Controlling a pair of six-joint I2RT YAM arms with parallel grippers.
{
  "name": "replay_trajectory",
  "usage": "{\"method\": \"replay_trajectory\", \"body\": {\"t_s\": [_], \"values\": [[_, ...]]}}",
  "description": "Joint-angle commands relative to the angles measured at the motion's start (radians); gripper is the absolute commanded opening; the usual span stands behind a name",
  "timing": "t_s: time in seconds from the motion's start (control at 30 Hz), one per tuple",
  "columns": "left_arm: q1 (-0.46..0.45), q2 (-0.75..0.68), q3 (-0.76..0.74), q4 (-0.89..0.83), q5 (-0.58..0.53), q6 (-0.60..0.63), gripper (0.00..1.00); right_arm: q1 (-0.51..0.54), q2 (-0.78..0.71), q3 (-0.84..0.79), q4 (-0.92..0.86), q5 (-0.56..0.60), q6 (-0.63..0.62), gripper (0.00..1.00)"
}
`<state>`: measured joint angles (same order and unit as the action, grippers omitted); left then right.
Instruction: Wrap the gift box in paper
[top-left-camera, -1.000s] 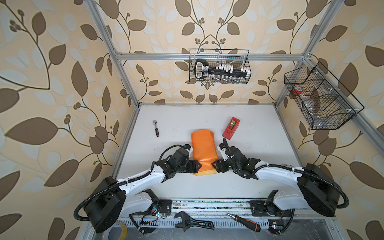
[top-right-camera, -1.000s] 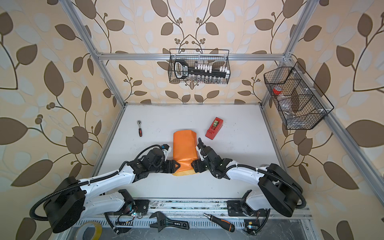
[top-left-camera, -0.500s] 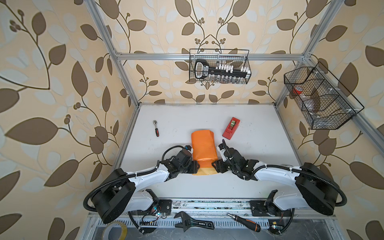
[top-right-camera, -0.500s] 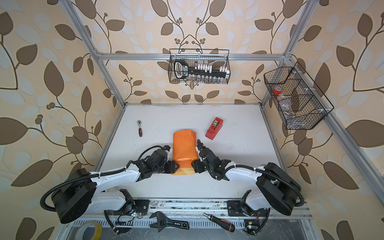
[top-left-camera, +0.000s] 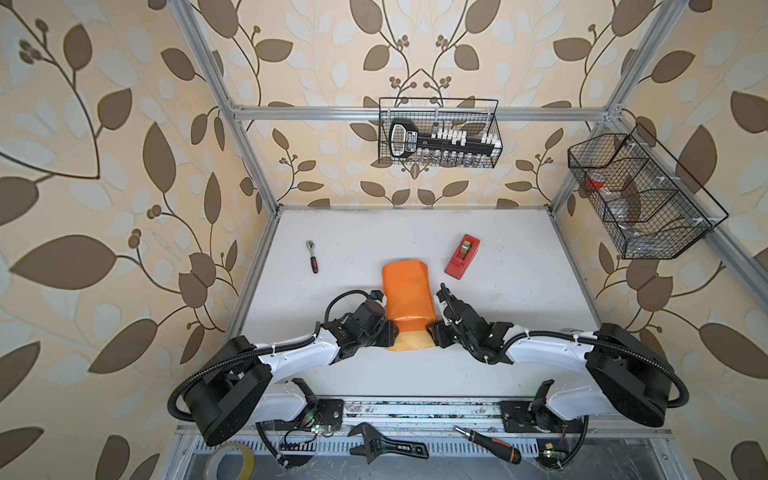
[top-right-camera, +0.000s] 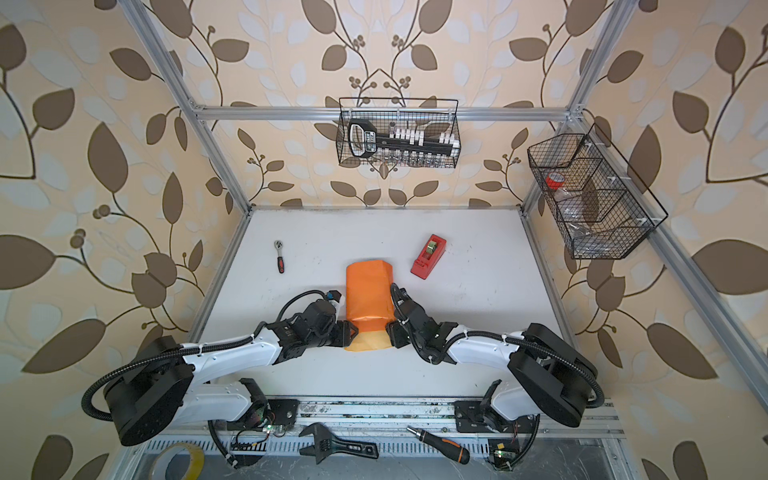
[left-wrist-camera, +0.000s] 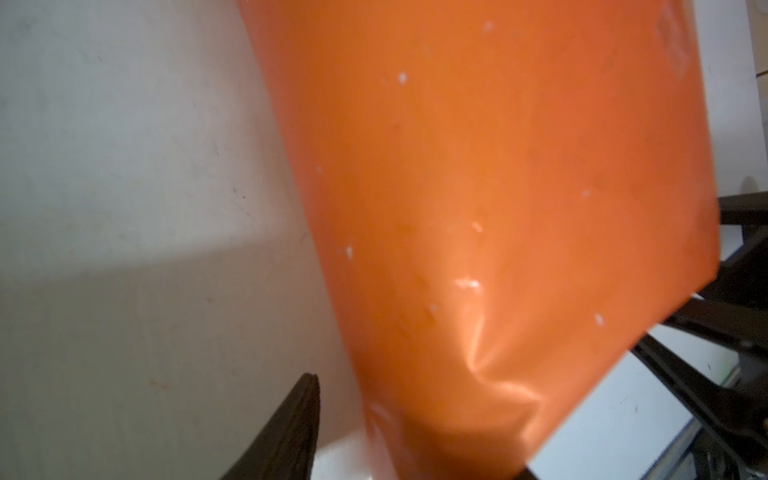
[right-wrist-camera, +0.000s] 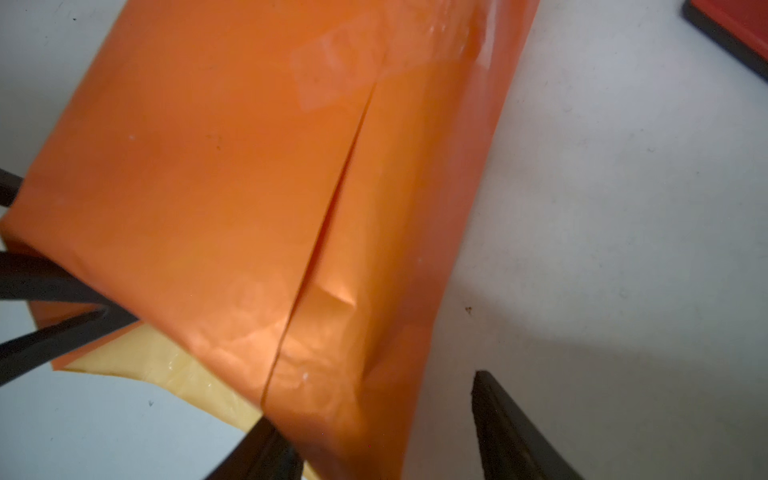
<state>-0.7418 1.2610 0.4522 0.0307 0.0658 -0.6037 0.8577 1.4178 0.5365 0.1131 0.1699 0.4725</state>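
Paper (top-left-camera: 407, 291) tube, box hidden inside, lies mid table (top-left-camera: 519, 291), long axis near-to-far. Left gripper (top-left-camera: 392, 333) and right gripper (top-left-camera: 433, 332) flank its open near end, jaws apart, straddling corners, nothing clamped. Equally near.

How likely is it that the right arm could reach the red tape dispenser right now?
Probably yes. The red tape dispenser lies on the table just beyond the right tool, with nothing between them, though that tool now straddles an edge of the paper.

Two arms (top-left-camera: 299, 357) (top-left-camera: 548, 353), two baskets (top-left-camera: 440, 99) (top-left-camera: 673, 245), one paper (top-left-camera: 407, 291), one tape dispenser (top-left-camera: 462, 262), one ratchet (top-left-camera: 311, 256), one wrench (top-left-camera: 386, 449), one screwdriver (top-left-camera: 488, 444).
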Motion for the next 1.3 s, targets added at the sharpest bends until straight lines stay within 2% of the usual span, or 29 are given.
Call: {"method": "replay_trajectory", "body": {"t_s": [0.0, 0.33, 0.77, 0.83, 1.07, 1.27], "values": [[-0.013, 0.003, -0.007, 0.026, -0.043, 0.022, 0.48, 0.011, 0.021, -0.019, 0.028, 0.045, 0.003, 0.59], [-0.034, 0.031, 0.016, 0.035, -0.065, 0.024, 0.35, 0.019, 0.030, -0.035, 0.062, 0.071, 0.020, 0.49], [-0.053, 0.040, 0.027, 0.009, -0.092, 0.018, 0.26, 0.021, 0.024, -0.045, 0.042, 0.100, 0.028, 0.45], [-0.056, 0.036, 0.023, 0.009, -0.089, 0.013, 0.26, 0.021, 0.023, -0.048, 0.042, 0.099, 0.029, 0.44], [-0.062, -0.023, -0.008, -0.006, -0.078, -0.017, 0.35, 0.023, 0.017, -0.053, 0.046, 0.098, 0.036, 0.42], [-0.062, -0.054, -0.012, -0.031, -0.087, -0.018, 0.32, 0.023, 0.012, -0.057, 0.052, 0.097, 0.040, 0.41]]}}
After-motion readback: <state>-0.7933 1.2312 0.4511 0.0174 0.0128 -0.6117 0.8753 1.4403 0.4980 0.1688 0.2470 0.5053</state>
